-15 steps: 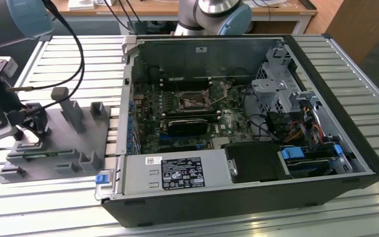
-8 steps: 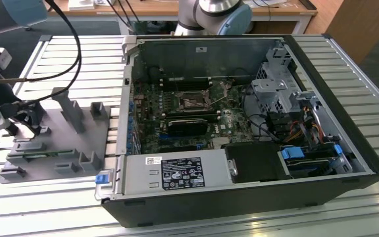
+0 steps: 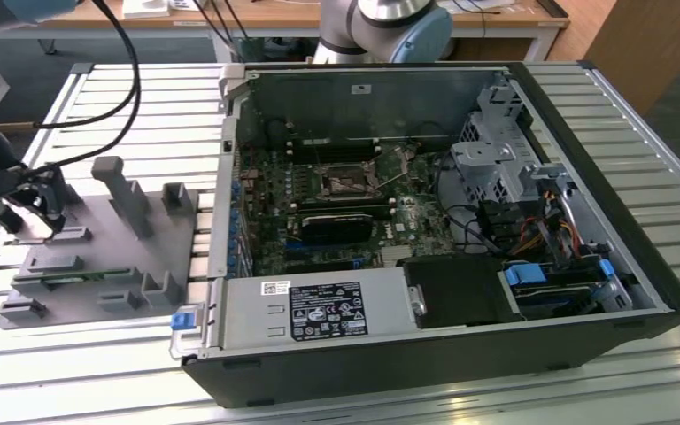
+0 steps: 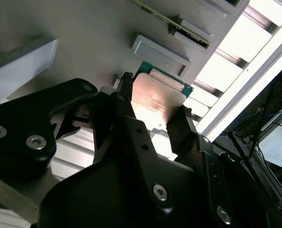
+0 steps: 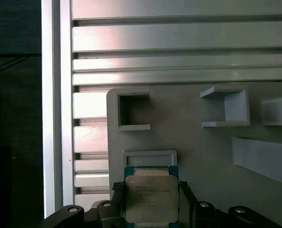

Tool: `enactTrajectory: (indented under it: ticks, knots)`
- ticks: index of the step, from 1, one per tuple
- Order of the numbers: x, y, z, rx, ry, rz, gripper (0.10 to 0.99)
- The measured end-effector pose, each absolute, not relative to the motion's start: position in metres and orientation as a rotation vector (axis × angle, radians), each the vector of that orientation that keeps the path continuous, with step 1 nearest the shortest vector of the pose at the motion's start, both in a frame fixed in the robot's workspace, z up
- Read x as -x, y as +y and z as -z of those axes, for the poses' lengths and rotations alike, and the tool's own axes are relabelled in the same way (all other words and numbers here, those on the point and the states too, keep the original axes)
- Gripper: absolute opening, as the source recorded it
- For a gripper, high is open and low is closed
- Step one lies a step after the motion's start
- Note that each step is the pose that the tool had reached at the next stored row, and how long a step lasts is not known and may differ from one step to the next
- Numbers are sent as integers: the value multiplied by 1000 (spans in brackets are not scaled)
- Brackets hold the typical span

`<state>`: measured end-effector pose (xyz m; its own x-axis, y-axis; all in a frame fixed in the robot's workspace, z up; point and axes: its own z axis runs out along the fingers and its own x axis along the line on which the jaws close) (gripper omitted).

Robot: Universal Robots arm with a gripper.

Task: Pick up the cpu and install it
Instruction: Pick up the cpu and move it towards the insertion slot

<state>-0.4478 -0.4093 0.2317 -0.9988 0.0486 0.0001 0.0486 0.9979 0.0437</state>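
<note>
White labels [image 3: 326, 312] on power supply [image 3: 251, 329], faint cpu [image 5: 151, 197] print, all illegible

Slatted aluminium desk [image 3: 653, 390] carrying an open computer case [image 3: 435, 367]: motherboard [image 3: 305, 181] at centre, power supply [image 3: 316, 310] at 6 o'clock, drive cage [image 3: 494, 150] at 3 o'clock. Grey fixture tray [image 3: 92, 257] lies at the case's 9 o'clock.

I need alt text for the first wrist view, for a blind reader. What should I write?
A silver-topped cpu with a green rim sits between the black gripper's fingers, which press its two sides, over a grey tray with raised holders. A slatted metal table lies beyond.
</note>
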Motion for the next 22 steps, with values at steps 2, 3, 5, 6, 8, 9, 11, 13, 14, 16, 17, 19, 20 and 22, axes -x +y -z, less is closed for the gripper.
enactTrajectory:
  ticks: [2, 3, 5, 6, 8, 9, 11, 13, 14, 16, 17, 19, 20, 22]
  knots:
    - [448, -409, -236, -77, 3140, -70, 537]
    - [448, -409, -237, -77, 3140, -74, 537]
    - [448, -409, -240, -77, 3140, -80, 537]
    - [448, -409, -241, -77, 3140, -81, 537]
    - [448, -409, -243, -77, 3140, -81, 537]
    - [448, -409, -245, -77, 3140, -81, 537]
    - [448, -409, -248, -77, 3140, -81, 537]
    - [448, -409, -251, -77, 3140, -81, 537]
    - [448, -409, -252, -77, 3140, -81, 537]
    - [448, -409, -254, -77, 3140, -81, 537]
    - [448, -409, -255, -77, 3140, -81, 537]
    - [448, -409, -257, -77, 3140, -81, 537]
    - [448, -409, -258, -77, 3140, -81, 537]
    - [448, -409, -260, -77, 3140, -81, 537]
